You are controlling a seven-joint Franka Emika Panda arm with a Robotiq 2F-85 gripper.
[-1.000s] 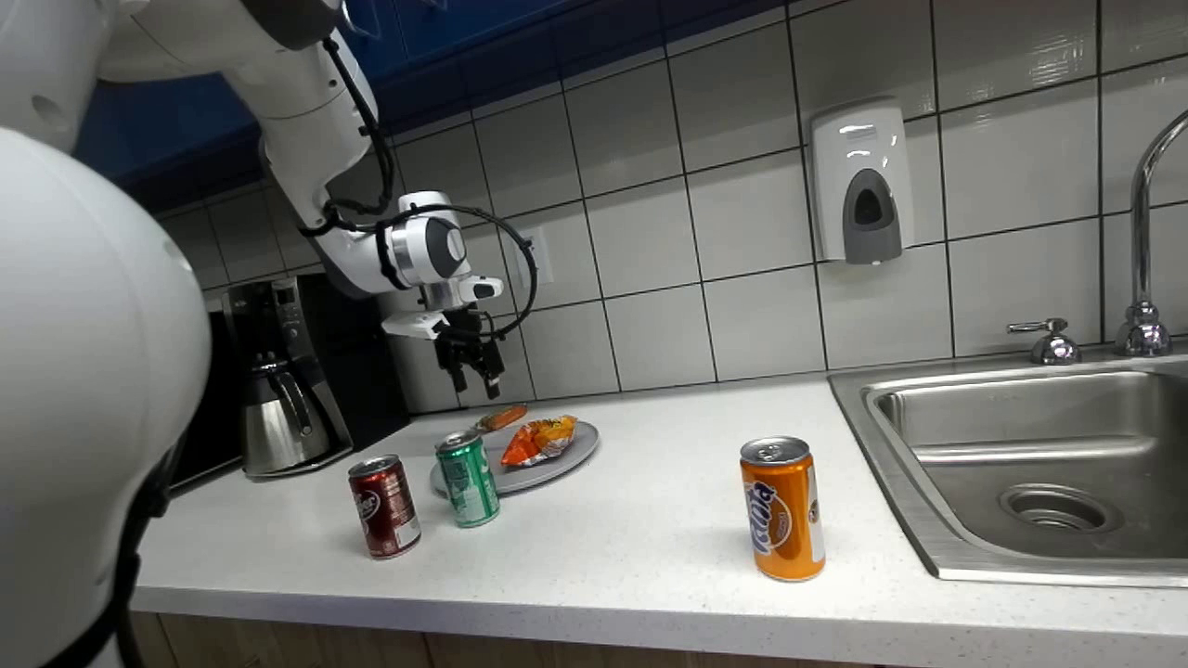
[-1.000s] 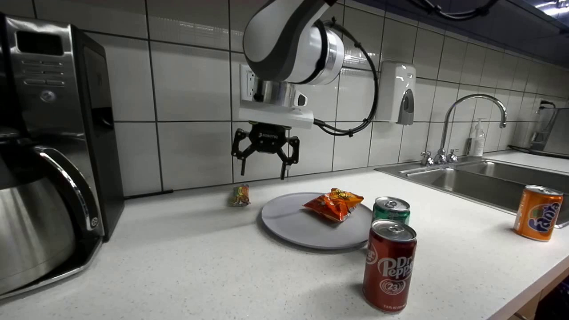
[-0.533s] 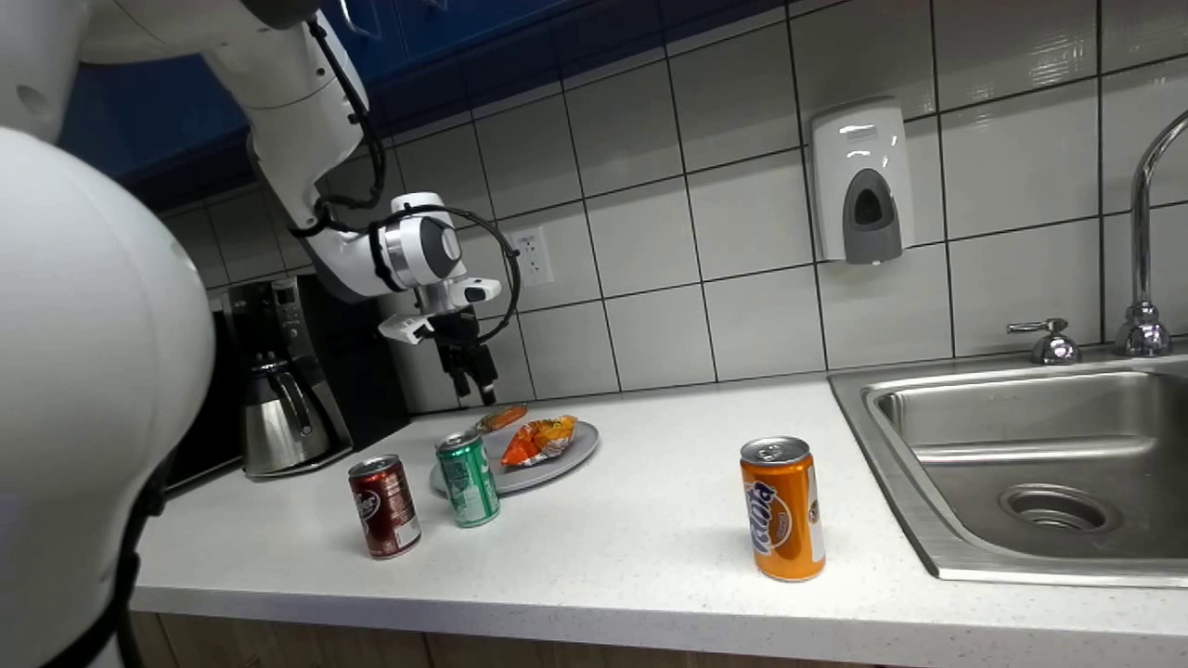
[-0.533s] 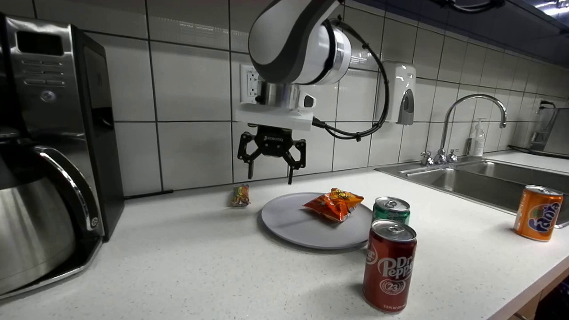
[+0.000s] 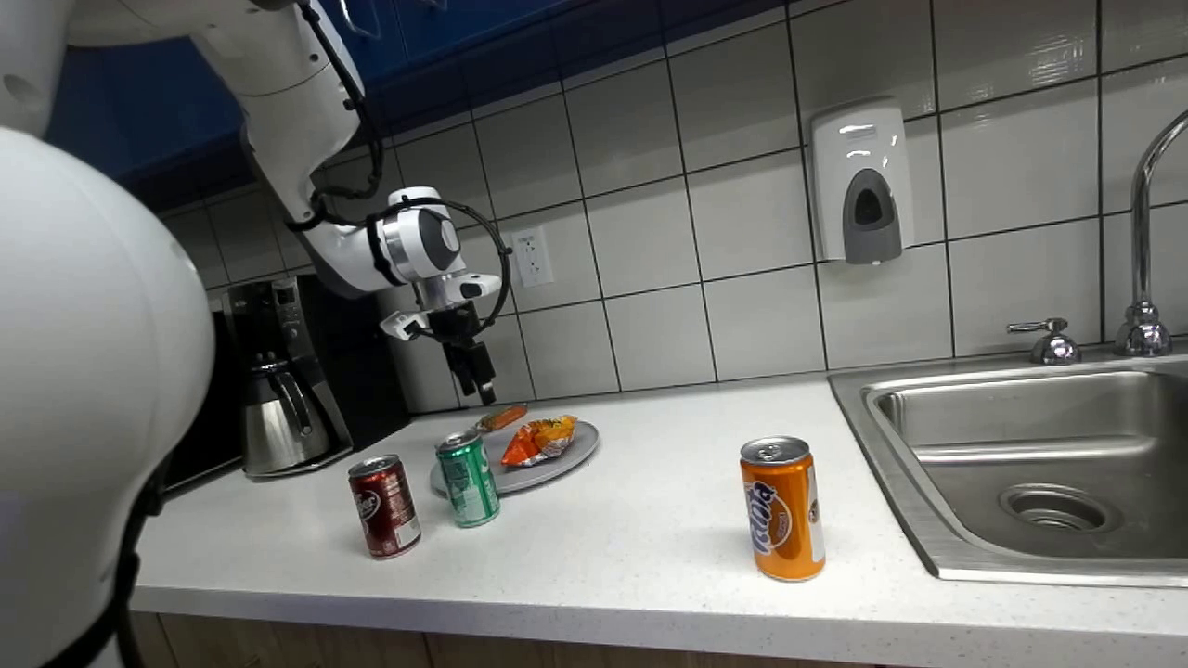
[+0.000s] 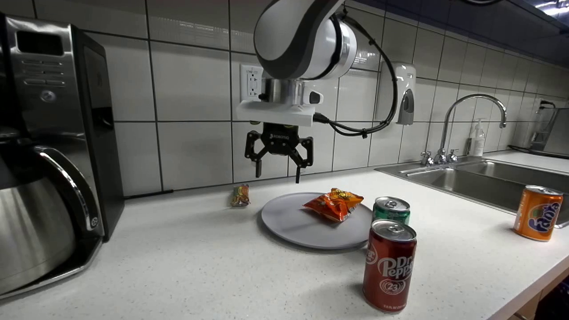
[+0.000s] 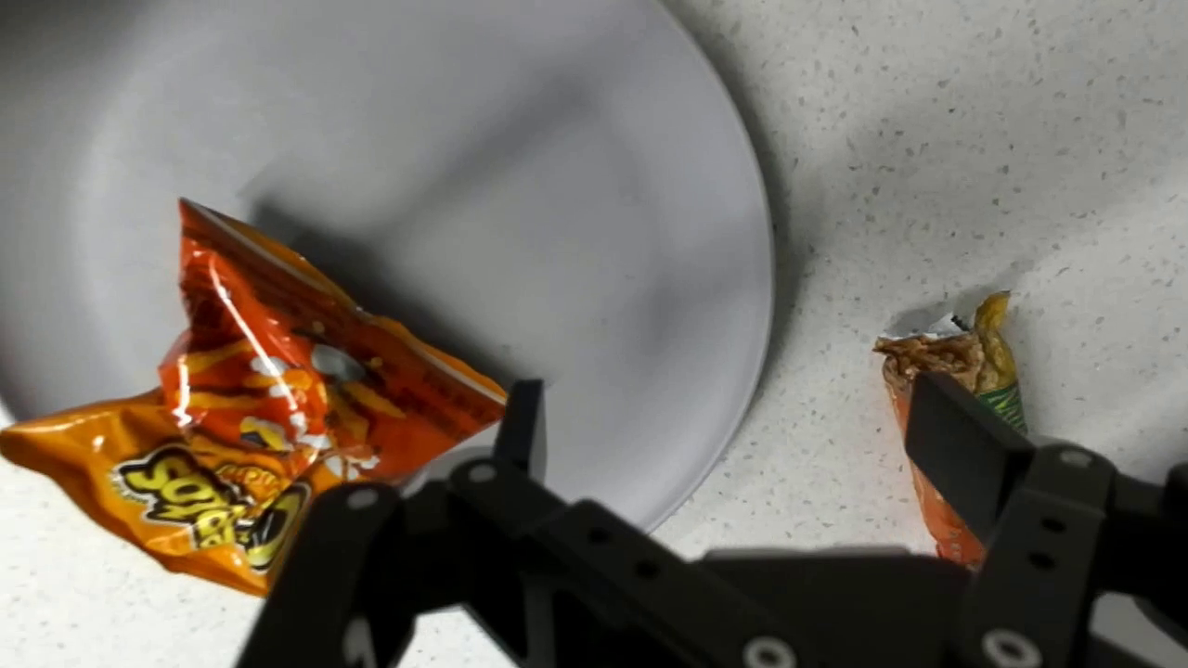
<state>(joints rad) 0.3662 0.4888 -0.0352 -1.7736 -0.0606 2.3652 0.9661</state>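
One orange snack bag (image 7: pixel 246 408) rests on a gray plate (image 7: pixel 631 186), one smaller snack packet (image 6: pixel 240 196) beside the dish on the bench (image 6: pixel 200 258); an empty, wide-spread pincer (image 6: pixel 278 178) hangs above. Both look light, crushable, best pinched mid-body.

snack bag (image 7: pixel 278 399): glossy plastic | plate (image 7: pixel 575 250): smooth, matt | sink (image 5: pixel 1049 459): satin metal | tiles (image 5: pixel 763 320): glossy

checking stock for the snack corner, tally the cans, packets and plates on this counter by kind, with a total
Cans: 3 (red can, green can, orange can)
Plates: 1 (grey plate)
Packets: 2 (large orange packet on the plate, small packet apart from it on the counter)
Total: 6
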